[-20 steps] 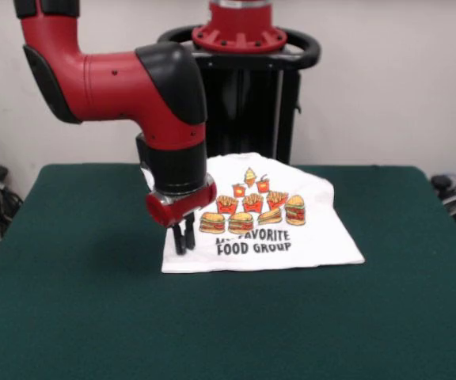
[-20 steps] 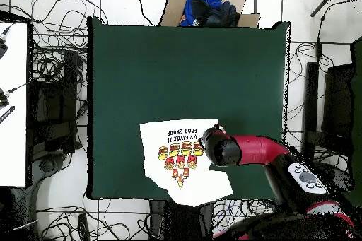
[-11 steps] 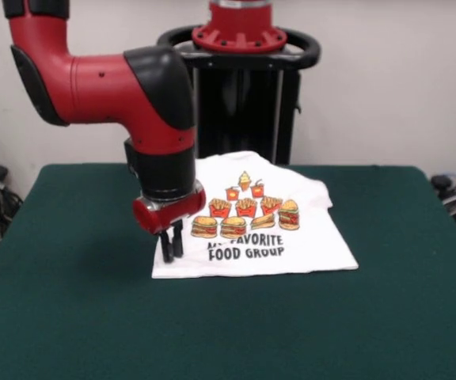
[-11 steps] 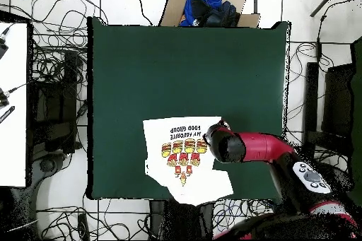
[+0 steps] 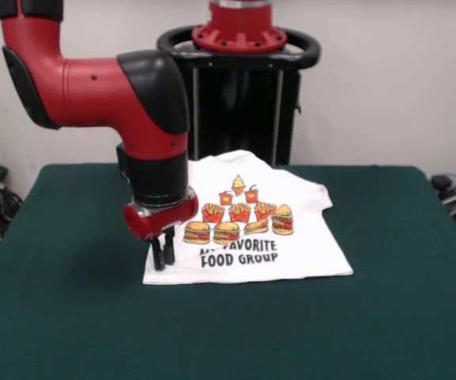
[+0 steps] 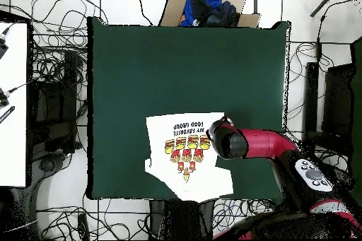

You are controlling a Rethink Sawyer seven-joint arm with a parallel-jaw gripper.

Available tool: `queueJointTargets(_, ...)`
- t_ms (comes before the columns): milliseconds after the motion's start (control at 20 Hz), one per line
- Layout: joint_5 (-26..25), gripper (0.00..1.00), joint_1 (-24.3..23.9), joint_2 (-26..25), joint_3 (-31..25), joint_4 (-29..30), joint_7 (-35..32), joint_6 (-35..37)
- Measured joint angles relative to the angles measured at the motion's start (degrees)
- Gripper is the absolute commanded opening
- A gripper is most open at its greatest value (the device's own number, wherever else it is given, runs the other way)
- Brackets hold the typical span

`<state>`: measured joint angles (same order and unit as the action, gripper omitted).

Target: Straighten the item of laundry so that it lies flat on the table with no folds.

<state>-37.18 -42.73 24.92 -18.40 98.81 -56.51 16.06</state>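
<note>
Lying near the robot's side of the green table [image 5: 62,317], the small white T-shirt [image 5: 291,253] is spread with its print of burgers and fries facing up, and its hem is toward the middle of the table. It looks already mostly flat, but the part near the collar and the sleeves seems bunched and a little raised, so some folds probably remain there. The shirt is thin, light cloth: it should bend and slide easily over the felt-like top, it will not break, and a pull at one corner will likely drag the whole piece and not only stretch it. A good place to take hold is, by this judgement, a corner of the hem or the edge of a sleeve, where one layer can be pinched. The gripper [image 5: 163,252] stands upright at the hem corner of the shirt, and its two dark fingers [image 5: 157,255] are very close together with the tips down at the cloth. They seem to pinch this corner, though the contact itself is too small to see clearly. In the overhead view the arm [image 6: 265,144] hides the fingers, but not the tip of this corner.
</note>
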Motion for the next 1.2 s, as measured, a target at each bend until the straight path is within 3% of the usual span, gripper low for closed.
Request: queueJointTargets(1200,-0.20,0.00,0.11,-0.19,0.00,-1.01,0.00,0.04)
